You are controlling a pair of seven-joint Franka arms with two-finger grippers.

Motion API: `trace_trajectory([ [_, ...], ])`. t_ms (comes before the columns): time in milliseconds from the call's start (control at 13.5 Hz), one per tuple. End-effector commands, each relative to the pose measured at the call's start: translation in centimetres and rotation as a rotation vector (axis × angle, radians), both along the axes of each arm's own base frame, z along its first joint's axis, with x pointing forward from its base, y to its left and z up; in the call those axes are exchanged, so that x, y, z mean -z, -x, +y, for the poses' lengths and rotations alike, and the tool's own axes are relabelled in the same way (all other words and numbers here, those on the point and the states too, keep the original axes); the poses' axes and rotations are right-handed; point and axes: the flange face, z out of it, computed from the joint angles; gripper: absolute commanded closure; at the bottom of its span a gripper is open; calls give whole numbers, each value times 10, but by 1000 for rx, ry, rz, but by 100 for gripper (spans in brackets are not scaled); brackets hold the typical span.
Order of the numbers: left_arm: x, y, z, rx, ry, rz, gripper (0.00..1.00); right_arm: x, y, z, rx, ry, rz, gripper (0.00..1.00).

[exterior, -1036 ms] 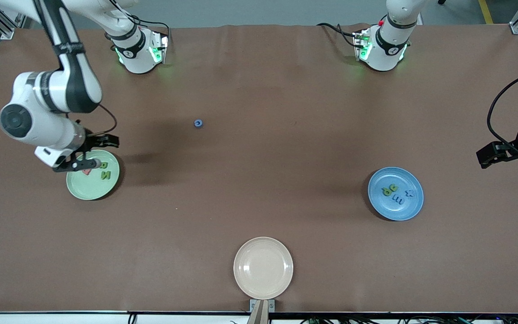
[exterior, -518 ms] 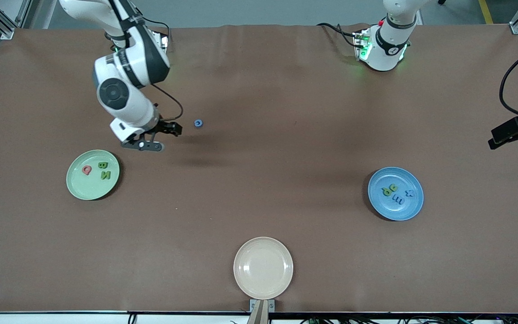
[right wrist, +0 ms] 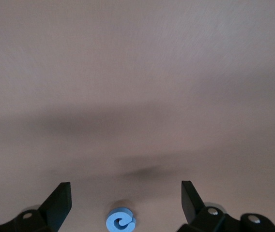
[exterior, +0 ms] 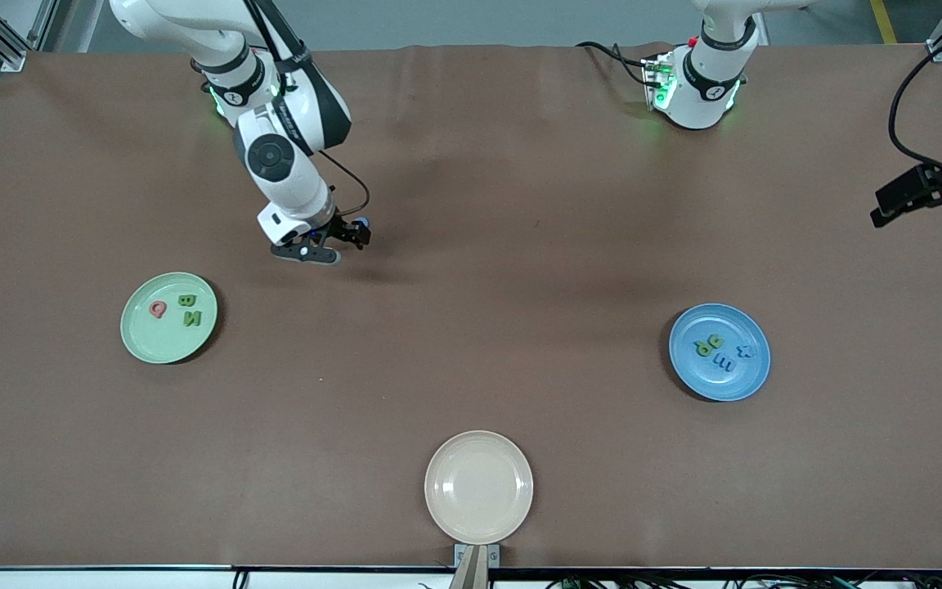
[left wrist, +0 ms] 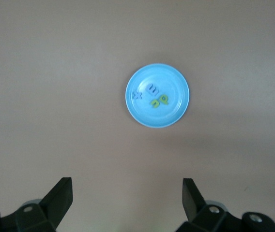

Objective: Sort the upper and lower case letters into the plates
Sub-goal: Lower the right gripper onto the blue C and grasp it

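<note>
The right gripper (exterior: 338, 239), fingers apart, hangs over the lone blue letter (right wrist: 121, 222) on the worktop (exterior: 471, 188), while the left gripper (left wrist: 127, 200) waits wide apart above the blue plate (left wrist: 157, 95).

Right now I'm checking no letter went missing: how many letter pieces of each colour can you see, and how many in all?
Green: 4, two on the mint green plate, two on the blue plate
Blue: 3, two on the blue plate, one loose blue letter under the right gripper
Red: 1, on the mint green plate
Total: 8
</note>
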Motion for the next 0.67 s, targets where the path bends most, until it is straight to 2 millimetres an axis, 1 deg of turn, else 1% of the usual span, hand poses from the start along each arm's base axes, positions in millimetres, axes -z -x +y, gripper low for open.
trace_trajectory([
  [0,0,20,-1,19,10,-1,0,17,14,-2,14,7,6,0],
  [148,-1,20,-6,32,10,-1,0,21,22,-2,21,12,21,0],
  [296,0,22,-14,45,8,8,0,24,30,8,23,6,32,0],
  [444,-1,22,-13,44,8,7,0,28,38,17,21,3,45,1],
  [592,-3,22,-12,42,8,4,0,33,42,20,23,6,55,2],
])
